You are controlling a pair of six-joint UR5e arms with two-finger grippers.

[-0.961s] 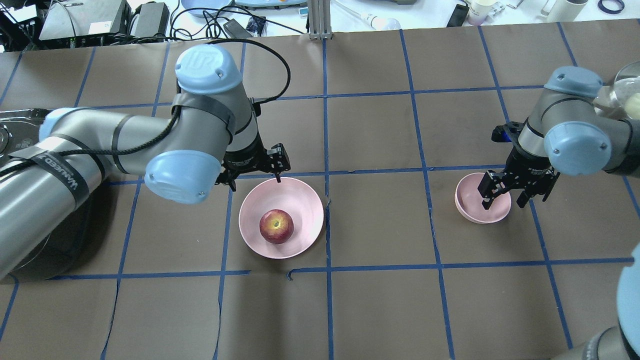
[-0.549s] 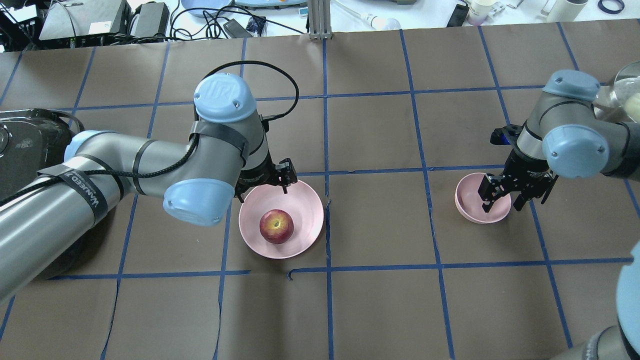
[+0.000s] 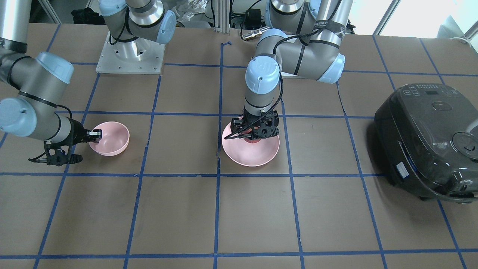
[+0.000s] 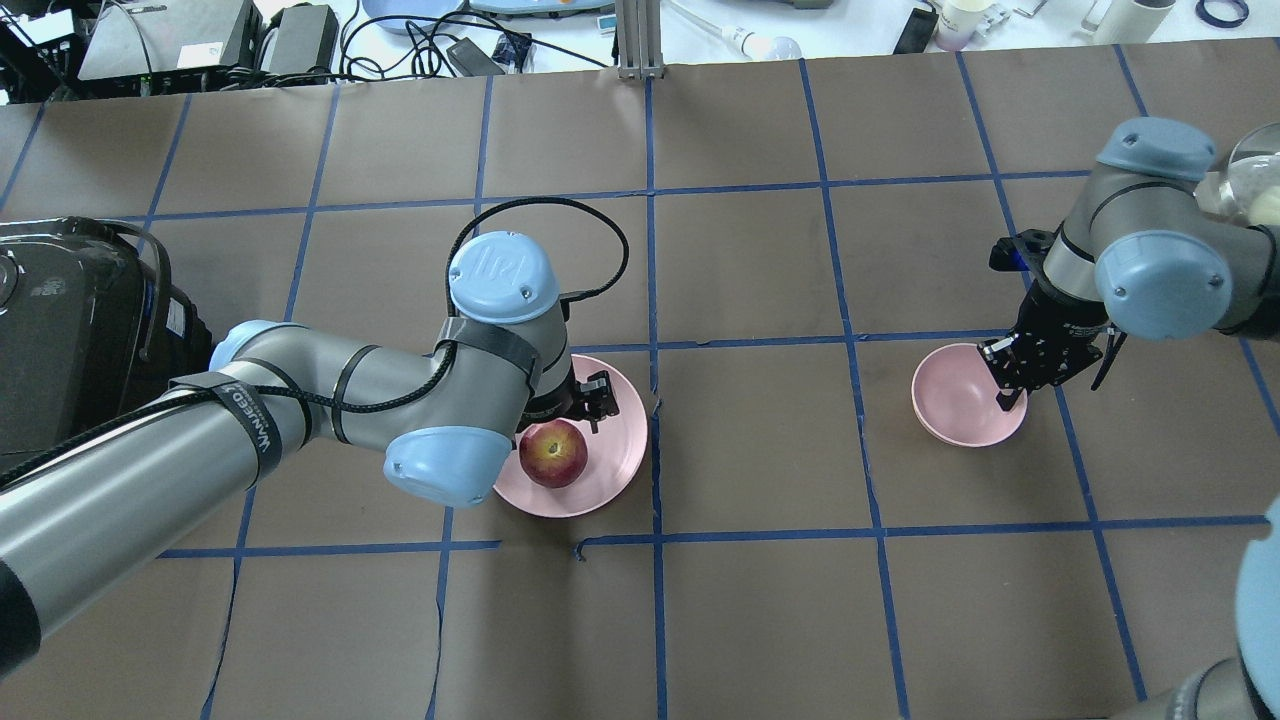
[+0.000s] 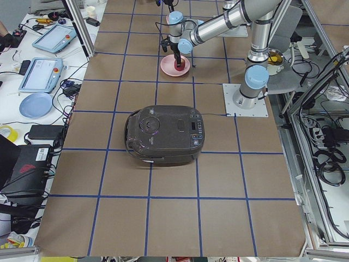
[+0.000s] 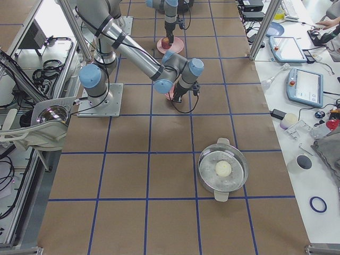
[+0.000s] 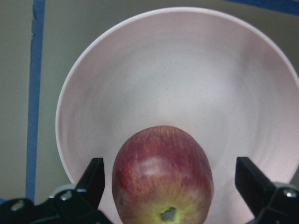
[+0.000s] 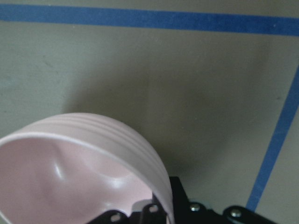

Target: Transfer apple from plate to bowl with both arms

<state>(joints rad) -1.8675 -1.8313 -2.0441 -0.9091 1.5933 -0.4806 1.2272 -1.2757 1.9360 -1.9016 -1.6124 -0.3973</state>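
Our left gripper (image 7: pixel 171 179) is wide open. Its black fingers (image 7: pixel 93 179) stand on either side of the round red apple with the yellow patch at its stem (image 4: pixel 552 453), and a gap shows on both sides, so it has hold of nothing. The apple sits inside the wide, shallow pale pink plate (image 4: pixel 625 440), toward the plate's near side, with bare plate stretching away beyond it in the wrist view. The left arm reaches in low over the plate's left half.

Our right gripper (image 4: pixel 1010 385) is at the right-hand rim of the small, deep pale pink bowl (image 4: pixel 955 405). The rim runs into the black hardware at the bottom of its wrist view, and one finger seems to be inside the wall. The jaws are pressed on the rim. The bowl is empty and sits well to the right of the plate on the brown paper table with its blue tape grid (image 4: pixel 760 450).

By our judgement, the task is in its opening stage. Both arms are at their objects, but the apple has not been gripped, lifted or moved. What remains is closing on the apple, raising it off the plate, bringing the apple and the bowl together, and releasing it inside.
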